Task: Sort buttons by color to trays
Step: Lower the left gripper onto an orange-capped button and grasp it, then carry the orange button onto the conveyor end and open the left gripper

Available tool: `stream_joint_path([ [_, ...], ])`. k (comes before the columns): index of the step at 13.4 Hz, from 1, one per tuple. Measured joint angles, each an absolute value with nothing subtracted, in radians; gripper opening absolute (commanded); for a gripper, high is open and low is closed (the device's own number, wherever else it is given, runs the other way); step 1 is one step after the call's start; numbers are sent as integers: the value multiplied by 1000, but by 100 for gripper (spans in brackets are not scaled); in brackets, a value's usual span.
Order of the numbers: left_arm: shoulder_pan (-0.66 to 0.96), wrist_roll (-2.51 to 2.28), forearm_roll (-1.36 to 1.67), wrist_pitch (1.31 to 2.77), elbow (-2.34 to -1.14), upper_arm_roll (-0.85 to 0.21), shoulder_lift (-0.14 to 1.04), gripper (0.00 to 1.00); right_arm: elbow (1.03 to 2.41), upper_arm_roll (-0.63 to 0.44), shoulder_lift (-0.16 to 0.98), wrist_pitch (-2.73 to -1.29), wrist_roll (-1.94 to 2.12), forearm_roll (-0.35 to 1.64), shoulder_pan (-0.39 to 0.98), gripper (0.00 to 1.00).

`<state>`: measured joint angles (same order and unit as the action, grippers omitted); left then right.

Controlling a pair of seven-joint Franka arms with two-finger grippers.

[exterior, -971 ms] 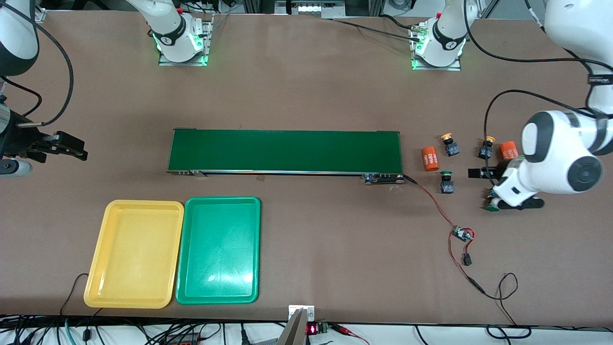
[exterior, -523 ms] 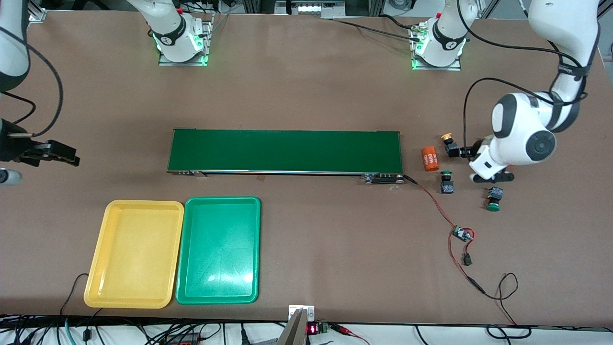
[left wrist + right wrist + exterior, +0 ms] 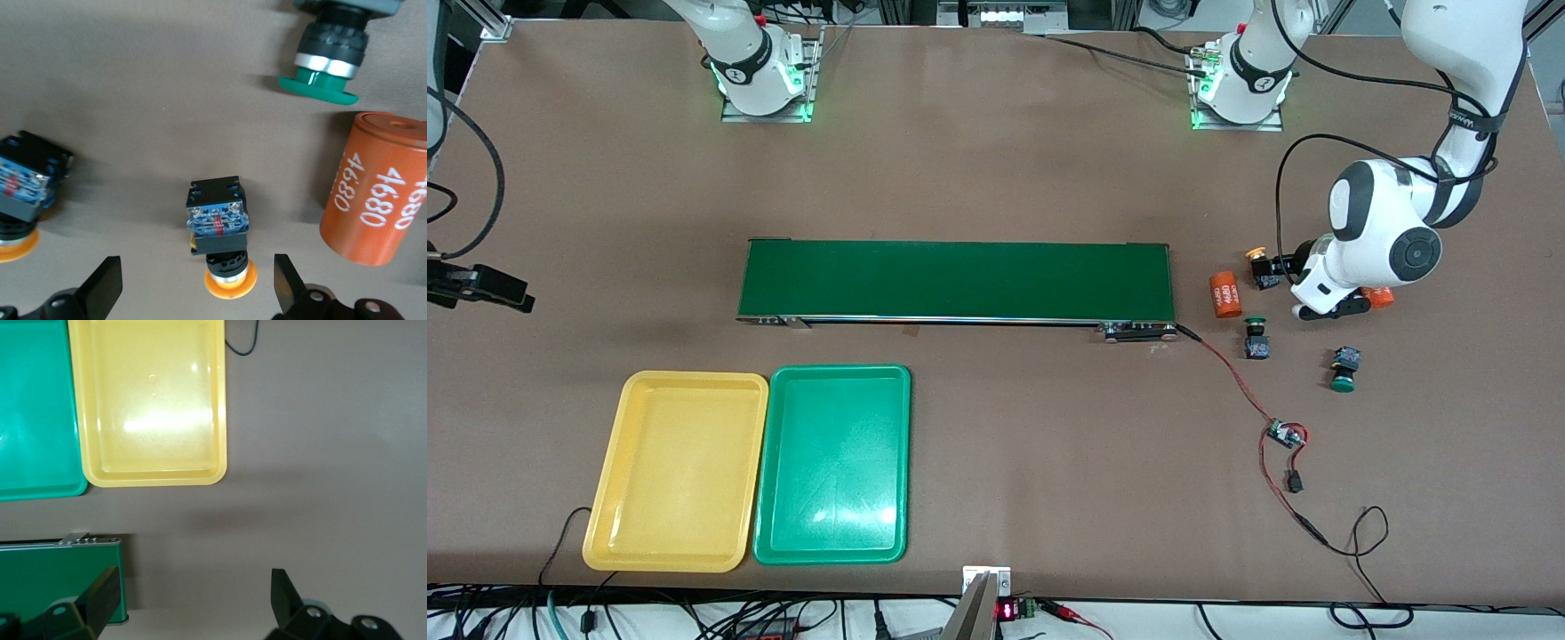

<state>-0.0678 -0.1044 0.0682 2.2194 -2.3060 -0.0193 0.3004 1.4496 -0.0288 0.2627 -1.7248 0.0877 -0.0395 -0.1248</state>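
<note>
Left pincer (image 3: 195,290) had swung off the green button nearest the camera (image 3: 1343,369) and hung, jaws wide, over a yellow button (image 3: 220,237), so that one looked first to go. Right pincer (image 3: 503,295), jaws apart too, had backed out to the table edge at its own end and waited. One long belt (image 3: 956,280) ran mid-table. Two trays, yellow (image 3: 676,471) and green (image 3: 831,462), sat side by side nearer the camera, nothing in them yet. Two orange cylinders (image 3: 1225,293) lay among the buttons, one half hidden under the arm. Four buttons lay off the belt's end at the left arm's side: two yellow, two green.
</note>
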Motion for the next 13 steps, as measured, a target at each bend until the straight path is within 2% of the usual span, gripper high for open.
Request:
stream_joint_path([
  [3,-68,-142,86,2237,-2309,-34,332,100,1450,-28,263,-1729,88,-40,-133,100],
  [4,-68,-148,86,2250,-2309,-40,341,96,1449,-28,263,-1730,88,-40,-134,100],
  [5,-68,-148,86,2263,-2309,-43,350,68,1449,-28,263,-1731,88,-40,-134,100],
  [7,-69,-148,86,2271,-2309,-43,359,33,1449,-28,263,-1731,88,-40,-135,100],
  [8,-70,-148,86,2271,-2309,-43,360,19,1449,-28,263,-1732,88,-40,-135,100],
  [10,-73,-148,86,2274,-2306,-43,359,4,1449,-28,263,-1734,88,-40,-135,100],
  [11,-76,-144,86,2275,-2303,-43,359,0,1449,-28,263,-1736,88,-40,-135,100],
  [13,-88,-89,86,2280,-2295,-43,354,0,1449,-28,263,-1739,88,-40,-135,100],
])
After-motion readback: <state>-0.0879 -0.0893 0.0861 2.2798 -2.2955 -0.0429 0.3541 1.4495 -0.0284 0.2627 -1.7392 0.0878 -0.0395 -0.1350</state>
